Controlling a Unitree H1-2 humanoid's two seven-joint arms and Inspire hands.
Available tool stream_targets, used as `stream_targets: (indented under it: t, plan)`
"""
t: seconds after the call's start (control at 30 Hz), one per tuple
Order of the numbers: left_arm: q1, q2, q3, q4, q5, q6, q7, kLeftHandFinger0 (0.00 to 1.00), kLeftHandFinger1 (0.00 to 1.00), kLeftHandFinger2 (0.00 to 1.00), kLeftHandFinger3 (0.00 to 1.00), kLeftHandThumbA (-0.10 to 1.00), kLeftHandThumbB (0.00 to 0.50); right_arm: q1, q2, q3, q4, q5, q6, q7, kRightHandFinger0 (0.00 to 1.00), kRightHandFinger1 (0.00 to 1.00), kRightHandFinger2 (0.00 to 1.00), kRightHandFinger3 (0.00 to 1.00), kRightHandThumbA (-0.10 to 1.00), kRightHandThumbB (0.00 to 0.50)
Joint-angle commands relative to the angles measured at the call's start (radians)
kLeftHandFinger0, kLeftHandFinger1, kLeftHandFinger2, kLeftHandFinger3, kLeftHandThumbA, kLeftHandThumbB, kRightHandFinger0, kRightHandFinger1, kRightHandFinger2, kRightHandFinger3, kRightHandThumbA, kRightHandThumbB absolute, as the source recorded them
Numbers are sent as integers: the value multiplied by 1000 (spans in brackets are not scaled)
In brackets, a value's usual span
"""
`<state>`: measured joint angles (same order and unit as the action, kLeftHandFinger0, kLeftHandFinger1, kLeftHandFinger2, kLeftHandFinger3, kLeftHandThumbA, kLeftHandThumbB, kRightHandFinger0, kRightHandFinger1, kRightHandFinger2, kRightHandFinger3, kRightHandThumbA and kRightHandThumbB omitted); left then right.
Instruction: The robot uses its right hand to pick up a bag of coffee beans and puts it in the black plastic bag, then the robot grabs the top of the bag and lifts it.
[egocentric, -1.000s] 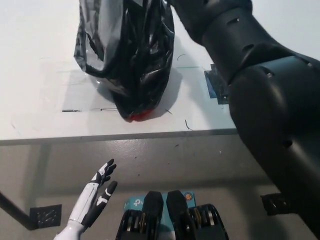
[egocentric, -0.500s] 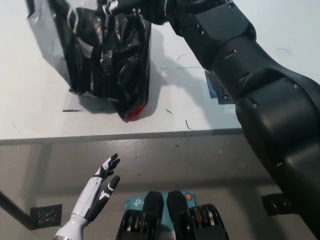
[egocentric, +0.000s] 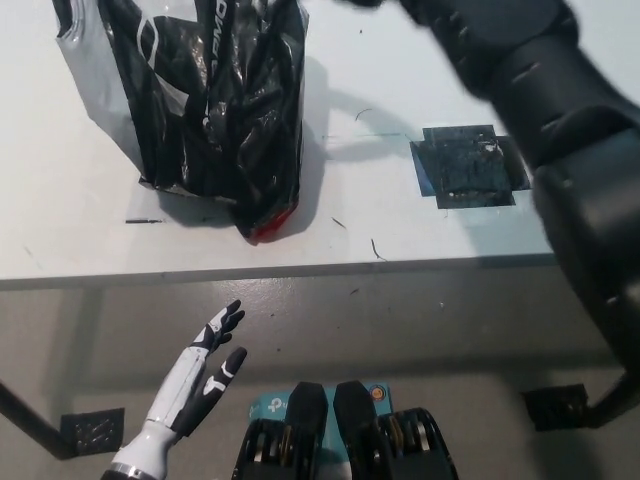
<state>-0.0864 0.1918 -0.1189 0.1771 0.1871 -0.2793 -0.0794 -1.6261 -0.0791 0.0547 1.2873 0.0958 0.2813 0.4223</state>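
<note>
Black plastic bag (egocentric: 215, 110) stands on the white table (egocentric: 400, 230), red showing at its base; right hand not gripping the bag, white left hand (egocentric: 195, 385) open below the edge: risk that thin film slips or tears on lifting.

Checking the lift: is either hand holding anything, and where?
Left hand holds nothing. The right hand is not gripping the black bag.
</note>
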Motion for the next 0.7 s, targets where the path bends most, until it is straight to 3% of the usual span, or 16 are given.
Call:
stream_targets:
  t: [0.0,0.03,0.1,0.23,0.37,0.4,0.5,0.57,0.67]
  plan:
    - [-6,5,2,-16,-5,-28,-4,1000,1000,1000,1000,951,227,-121,-84,-148,-297,127,-41,-28,1000,1000,1000,1000,1000,489]
    - [-5,5,3,-16,-7,-28,-4,1000,1000,1000,1000,952,231,-109,-98,-161,-393,131,-17,-26,1000,1000,1000,1000,1000,493]
    - [-8,7,8,-10,-5,-31,2,1000,1000,1000,1000,961,238,-50,-153,-179,-731,134,74,-10,1000,1000,1000,1000,1000,421]
    - [-51,17,32,6,-17,-24,11,1000,1000,1000,1000,969,248,59,-271,-194,-1226,173,189,31,1000,1000,1000,1000,1000,420]
    - [-113,34,63,15,-40,-4,15,1000,1000,1000,1000,995,242,188,-385,-208,-1562,278,189,0,1000,1000,1000,1000,1000,426]
    - [-120,36,72,16,-55,-2,14,1000,1000,1000,1000,1000,250,254,-423,-226,-1658,308,189,-10,1000,1000,1000,1000,1000,405]
    - [-140,39,88,27,-79,-2,14,1000,1000,1000,1000,1000,253,361,-491,-251,-1809,357,189,-34,1000,1000,1000,1000,1000,421]
    - [-168,41,102,52,-99,-11,16,1000,1000,1000,1000,1000,257,547,-567,-324,-1977,485,189,-117,1000,1000,1000,1000,1000,444]
    - [-195,49,113,66,-114,-13,12,1000,1000,1000,1000,1000,263,757,-553,-422,-2108,513,189,-151,1000,1000,1000,1000,1000,487]
